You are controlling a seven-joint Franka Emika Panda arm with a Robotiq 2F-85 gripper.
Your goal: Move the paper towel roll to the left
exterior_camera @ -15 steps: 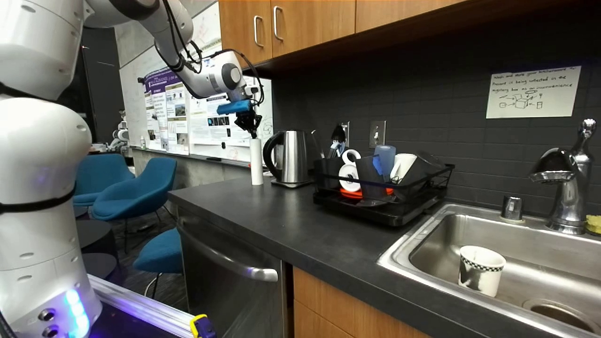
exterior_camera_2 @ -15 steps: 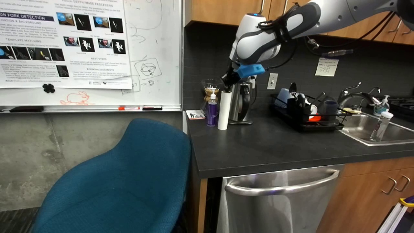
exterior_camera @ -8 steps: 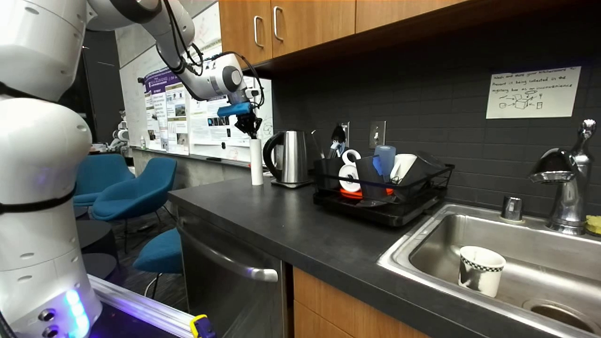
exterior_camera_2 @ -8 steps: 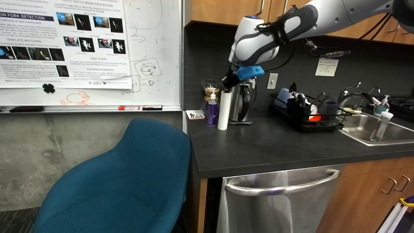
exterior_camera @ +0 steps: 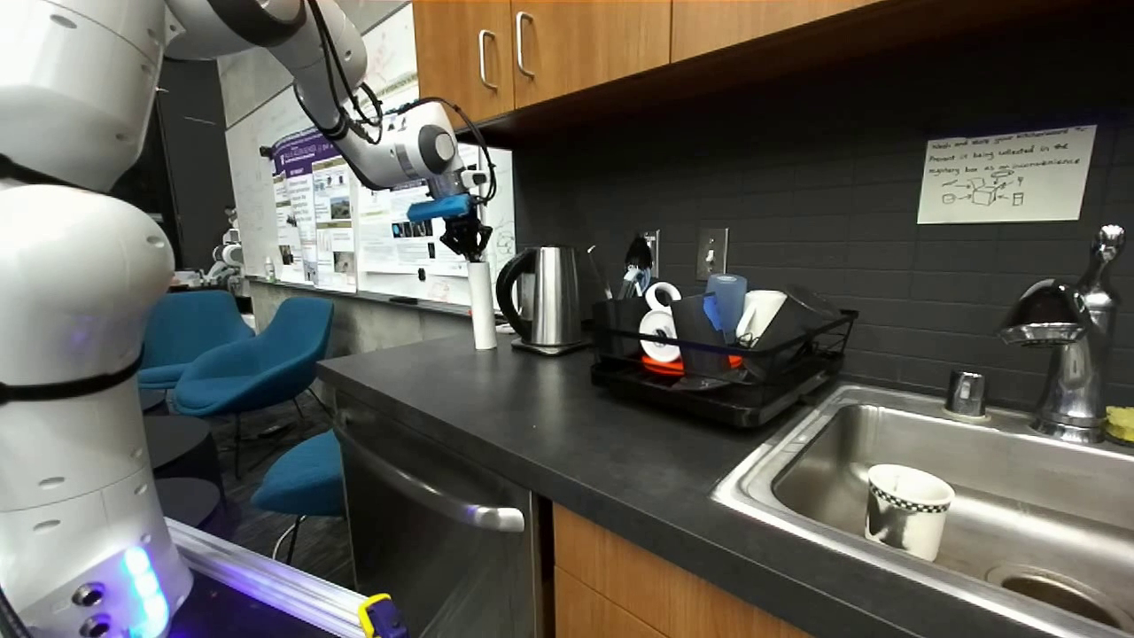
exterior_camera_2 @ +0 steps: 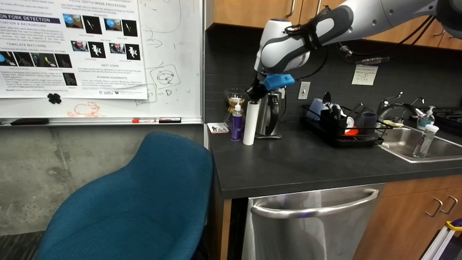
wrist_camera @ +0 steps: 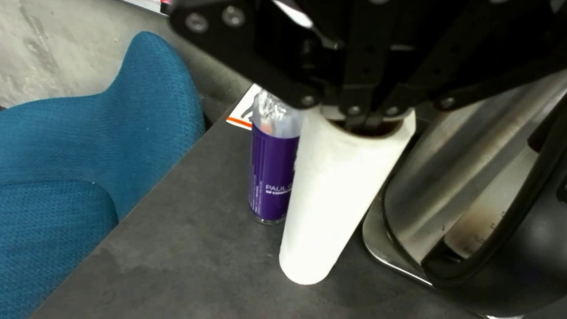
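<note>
The paper towel roll, a slim white cylinder, stands on the dark counter in both exterior views [exterior_camera: 481,306] [exterior_camera_2: 250,124]. In an exterior view it leans slightly, its top to the left of its base. In the wrist view the roll [wrist_camera: 332,195] shows its open core at the top. My gripper [wrist_camera: 363,121] points down with its fingers close together, and the fingertips reach into the core. The tips' lower ends are hidden inside the roll. The gripper also shows just above the roll in both exterior views [exterior_camera: 474,252] [exterior_camera_2: 254,100].
The steel kettle [exterior_camera: 555,297] stands close beside the roll. A purple bottle [exterior_camera_2: 236,126] stands on the roll's other side, near the counter's end. A blue chair [exterior_camera_2: 144,202] is beyond that edge. A dish rack [exterior_camera: 709,390] and sink [exterior_camera: 797,514] lie further along the counter.
In an exterior view the gripper and the roll's top have shifted slightly left, and the roll now leans. Its base stays in the same place.
</note>
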